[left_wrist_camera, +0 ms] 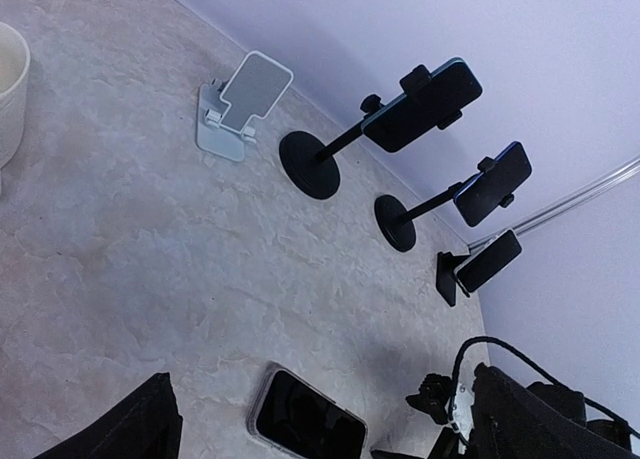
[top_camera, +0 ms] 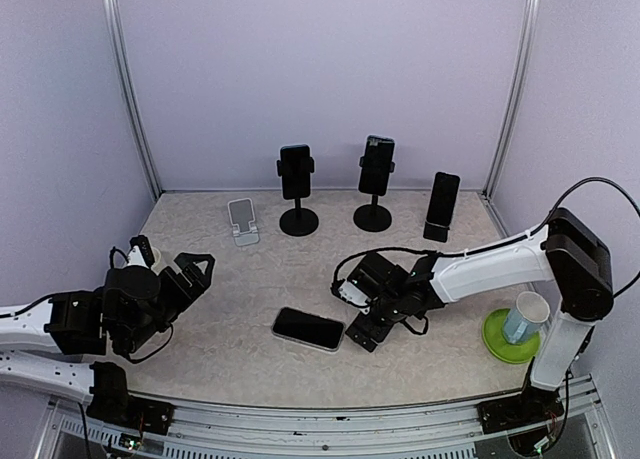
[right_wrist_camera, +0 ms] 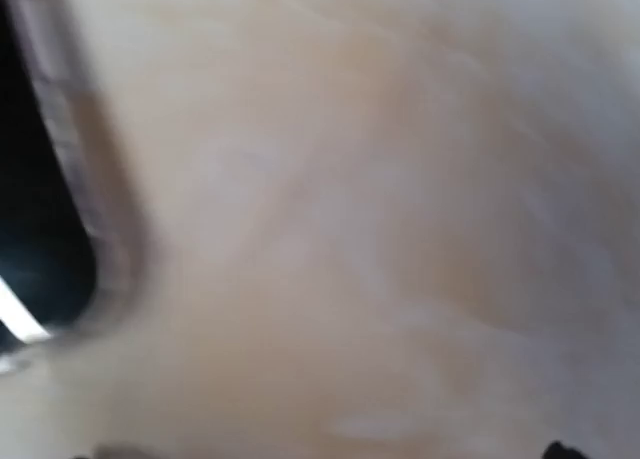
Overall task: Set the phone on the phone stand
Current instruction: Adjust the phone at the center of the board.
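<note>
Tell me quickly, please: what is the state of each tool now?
Left tool: open, holding nothing.
Right tool: looks open, low over the table beside the phone, not holding it.

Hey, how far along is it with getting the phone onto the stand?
Early. Nothing placed yet: the phone lies flat on the table and the white stand stands empty. In hand: the right gripper is low beside the phone's edge, no grip visible. Left to do: grasp, lift, and set it on the stand.
</note>
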### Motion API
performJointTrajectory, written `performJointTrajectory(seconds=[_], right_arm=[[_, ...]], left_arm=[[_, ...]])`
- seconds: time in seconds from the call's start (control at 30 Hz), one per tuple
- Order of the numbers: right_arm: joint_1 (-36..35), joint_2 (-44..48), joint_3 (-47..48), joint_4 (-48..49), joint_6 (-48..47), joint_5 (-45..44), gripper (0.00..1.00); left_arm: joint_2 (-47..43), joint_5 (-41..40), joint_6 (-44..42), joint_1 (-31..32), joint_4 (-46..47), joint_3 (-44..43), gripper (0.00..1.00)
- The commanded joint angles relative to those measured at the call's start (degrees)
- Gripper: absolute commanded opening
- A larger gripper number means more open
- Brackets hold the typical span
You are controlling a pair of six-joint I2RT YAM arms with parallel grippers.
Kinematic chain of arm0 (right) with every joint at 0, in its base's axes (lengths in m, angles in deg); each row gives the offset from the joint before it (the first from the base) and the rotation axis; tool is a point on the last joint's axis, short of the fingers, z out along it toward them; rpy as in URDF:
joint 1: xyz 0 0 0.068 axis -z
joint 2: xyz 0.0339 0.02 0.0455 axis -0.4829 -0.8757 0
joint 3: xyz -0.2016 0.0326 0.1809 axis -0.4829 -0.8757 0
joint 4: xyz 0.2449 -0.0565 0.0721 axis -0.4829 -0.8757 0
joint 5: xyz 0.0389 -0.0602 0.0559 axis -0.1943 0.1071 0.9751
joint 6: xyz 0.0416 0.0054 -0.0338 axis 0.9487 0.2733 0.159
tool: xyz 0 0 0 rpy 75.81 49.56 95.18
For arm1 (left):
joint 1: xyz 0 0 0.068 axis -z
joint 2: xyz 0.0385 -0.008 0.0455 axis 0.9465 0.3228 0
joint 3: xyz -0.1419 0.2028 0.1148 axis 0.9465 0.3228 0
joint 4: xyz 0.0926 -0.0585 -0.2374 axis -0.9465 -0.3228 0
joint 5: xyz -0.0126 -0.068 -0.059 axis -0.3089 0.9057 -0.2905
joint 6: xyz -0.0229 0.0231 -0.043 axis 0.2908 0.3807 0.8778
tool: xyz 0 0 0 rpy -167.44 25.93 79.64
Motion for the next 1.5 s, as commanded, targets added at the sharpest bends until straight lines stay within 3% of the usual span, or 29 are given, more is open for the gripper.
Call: performJointTrajectory(seconds=[0.0,0.13,0.27,0.37,0.67,0.8,0.93,1.1,1.47], right_arm=[[-3.41,-3.93,1.52,0.69,-1.75,2.0,0.98],[-6.2,-8.53,5.46,1.51,-1.2,-0.63,1.0],[-8.97,-13.75,10.74,1.93,-1.78,-4.57,1.0],[-10.34,-17.38,15.94,2.39,-2.6,-5.29,1.0],[-14.38,-27.72,34.43,4.2,-5.15,-1.22,1.0],[-14.27,-23.82,30.54,9.16,-5.18,3.11,1.0],[-12.13,-13.45,18.97,16.59,-3.68,10.88,1.0],[-1.87,-3.96,7.31,25.1,6.29,32.98,1.0],[2.42,-10.31,7.18,28.74,13.27,44.84,1.0]], left_arm=[[-0.02,-0.72,0.36,0.23,-0.45,0.13,0.99],[1.18,-1.44,2.42,0.26,-2.64,-0.69,0.99],[1.32,-2.26,12.25,0.27,-7.83,-1.31,0.99],[-1.8,-0.93,6.93,0.28,-5.16,-0.03,0.99],[-9.11,-0.6,7.02,0.24,-2.28,3.87,0.99],[-6.61,-0.07,6.01,0.24,-2.24,2.51,0.99],[-3.0,0.21,5.73,-0.05,-1.02,1.45,0.99],[1.55,2.54,4.33,-1.76,1.32,-0.17,0.99],[3.92,9.41,0.78,-7.93,9.45,1.92,0.99]])
